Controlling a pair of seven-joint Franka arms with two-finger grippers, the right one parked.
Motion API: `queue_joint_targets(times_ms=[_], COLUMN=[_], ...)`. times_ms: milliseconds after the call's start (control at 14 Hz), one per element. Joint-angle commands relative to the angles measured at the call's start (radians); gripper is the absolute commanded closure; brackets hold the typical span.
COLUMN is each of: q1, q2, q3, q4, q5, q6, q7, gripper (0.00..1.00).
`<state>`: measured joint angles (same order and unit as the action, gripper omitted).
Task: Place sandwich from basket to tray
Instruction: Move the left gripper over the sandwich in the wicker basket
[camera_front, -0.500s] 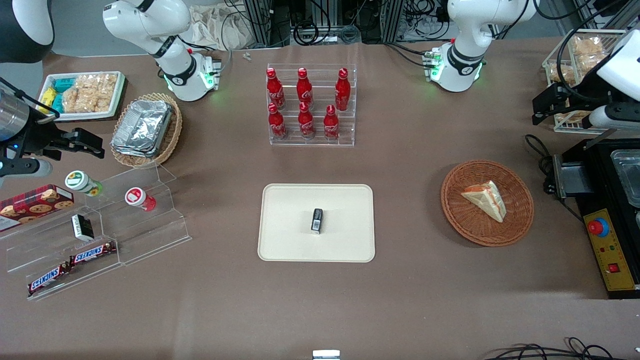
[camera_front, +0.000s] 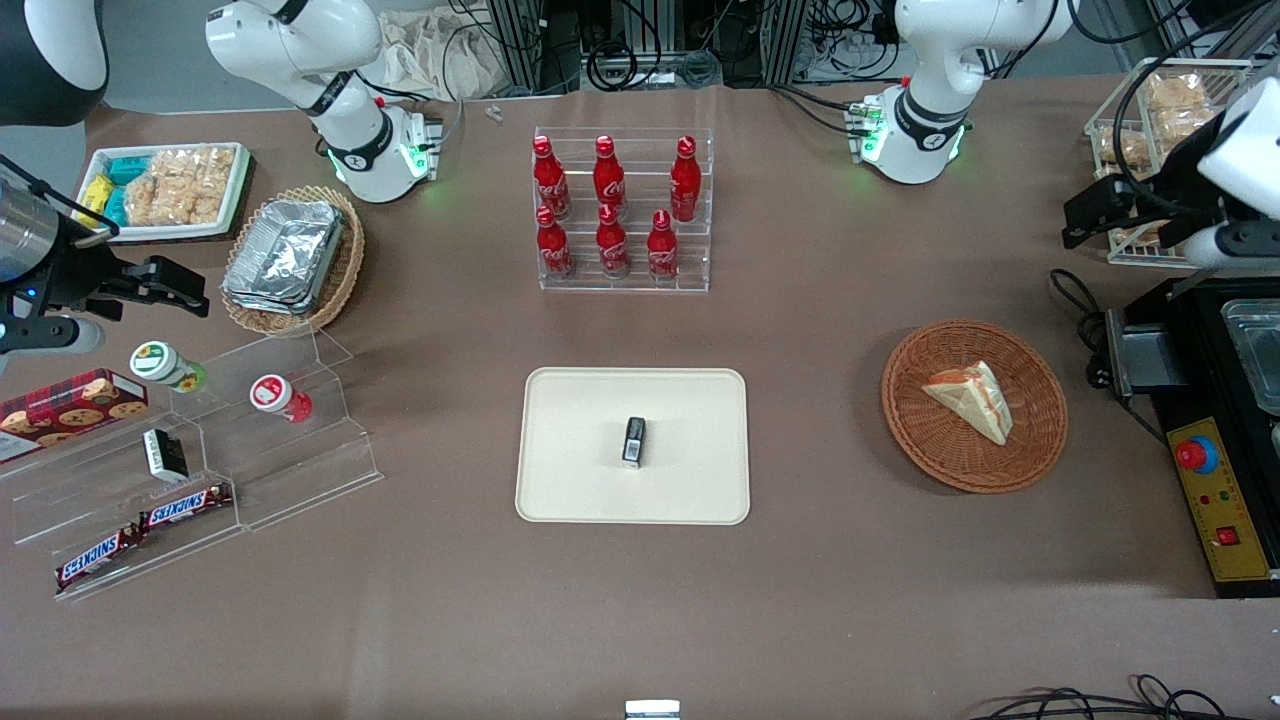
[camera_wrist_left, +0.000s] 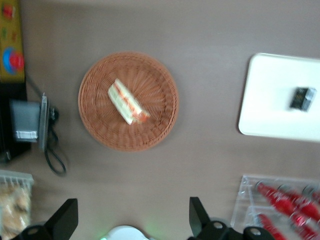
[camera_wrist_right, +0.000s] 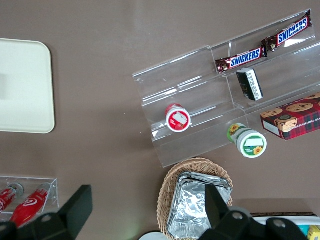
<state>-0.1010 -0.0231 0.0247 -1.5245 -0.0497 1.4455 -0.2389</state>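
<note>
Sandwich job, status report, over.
Gripper open, high above the table, farther from the front camera than the basket. Sandwich in basket, untouched. Tray carries a small dark box; room beside it.

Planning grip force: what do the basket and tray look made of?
Basket: woven wicker, reddish-brown, matte; the weave shows. Tray: smooth cream, probably plastic or pulp. Sandwich lies in the basket; the open gripper hangs above the table.
</note>
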Motion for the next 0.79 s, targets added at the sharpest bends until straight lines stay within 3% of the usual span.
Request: queue_joint_targets(times_ms=[0,571,714], q1=[0.001,0.037,0.038], q2=[0.031,0.008,0.069], q3=[0.007,0.017,0.023], q4=[-0.070,-0.662,-0.710], q5=[0.004,0.007,0.008], q6=[0.021,0.719,0.826], q7=[-0.209,-0.410,-0.456], gripper=[0.00,0.00,0.00])
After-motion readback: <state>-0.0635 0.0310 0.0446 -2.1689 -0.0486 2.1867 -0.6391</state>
